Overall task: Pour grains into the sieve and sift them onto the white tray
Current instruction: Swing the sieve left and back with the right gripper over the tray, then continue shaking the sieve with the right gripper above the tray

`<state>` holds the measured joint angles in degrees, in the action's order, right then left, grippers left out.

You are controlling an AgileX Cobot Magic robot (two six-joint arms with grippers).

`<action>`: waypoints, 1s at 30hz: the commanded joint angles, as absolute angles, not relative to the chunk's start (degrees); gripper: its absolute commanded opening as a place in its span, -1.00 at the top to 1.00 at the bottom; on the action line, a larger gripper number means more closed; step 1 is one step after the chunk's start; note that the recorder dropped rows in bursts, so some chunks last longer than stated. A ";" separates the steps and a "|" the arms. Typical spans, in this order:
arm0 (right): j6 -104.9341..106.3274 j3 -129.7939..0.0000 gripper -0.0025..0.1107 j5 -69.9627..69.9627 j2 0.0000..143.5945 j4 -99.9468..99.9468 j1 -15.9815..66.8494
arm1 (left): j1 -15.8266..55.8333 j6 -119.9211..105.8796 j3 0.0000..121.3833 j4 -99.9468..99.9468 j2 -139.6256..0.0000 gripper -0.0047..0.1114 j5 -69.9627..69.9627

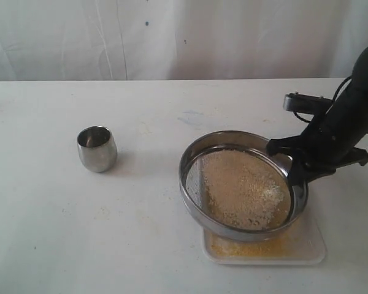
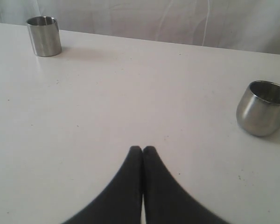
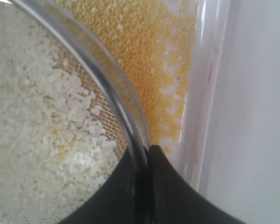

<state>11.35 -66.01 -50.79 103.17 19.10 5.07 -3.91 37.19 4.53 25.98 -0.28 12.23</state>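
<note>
left gripper (image 2: 142,148): clenched, fingertips pressed together with nothing between them, hanging over the bare table (image 2: 107,93).
straight-sided cup (image 2: 44,35): upright, far across the table, seen only from the left wrist.
rounded cup (image 1: 97,148): upright on the left of the table, standing alone.
sieve (image 1: 233,233): right of centre, tilted, over the white tray (image 1: 310,245).
grains (image 1: 242,190): whitish ones heaped on the mesh.
white tray: lies flat under the sieve, fine yellow granules (image 1: 245,247) strewn across it.
right gripper (image 1: 292,170): grasping the sieve's rim on its right side, one finger inside, one outside.
</note>
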 commanded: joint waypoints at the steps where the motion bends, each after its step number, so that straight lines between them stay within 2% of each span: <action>1: 7.55 -68.06 0.96 -49.20 103.60 20.67 4.27 | -3.95 37.26 4.44 26.31 0.00 0.92 11.97; 4: 11.43 -66.33 0.96 -56.73 102.86 20.56 4.82 | -3.95 37.26 4.44 26.31 0.00 0.92 11.97; 10: 8.55 -68.66 0.96 -44.45 102.62 19.27 3.91 | -3.95 37.26 4.44 26.31 0.00 0.92 11.97; 15: 12.16 -67.71 0.96 -60.28 102.17 19.44 4.94 | -3.95 37.26 4.44 26.31 0.00 0.92 11.97; 19: 11.81 -68.58 0.96 -49.78 102.28 17.86 4.93 | -3.95 37.26 4.44 26.31 0.00 0.92 11.97; 21: 8.54 -69.44 0.96 -48.95 103.10 17.29 4.50 | -3.95 37.26 4.44 26.31 0.00 0.92 11.97; 26: 11.58 -67.55 0.96 -61.54 102.97 16.96 5.45 | -3.95 37.26 4.44 26.31 0.00 0.92 11.97; 30: 10.67 -67.81 0.96 -51.94 102.92 13.93 5.59 | -3.95 37.26 4.44 26.31 0.00 0.92 11.97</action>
<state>11.38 -67.20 -59.00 103.68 14.87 5.71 -3.91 37.19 4.53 25.98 -0.28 12.23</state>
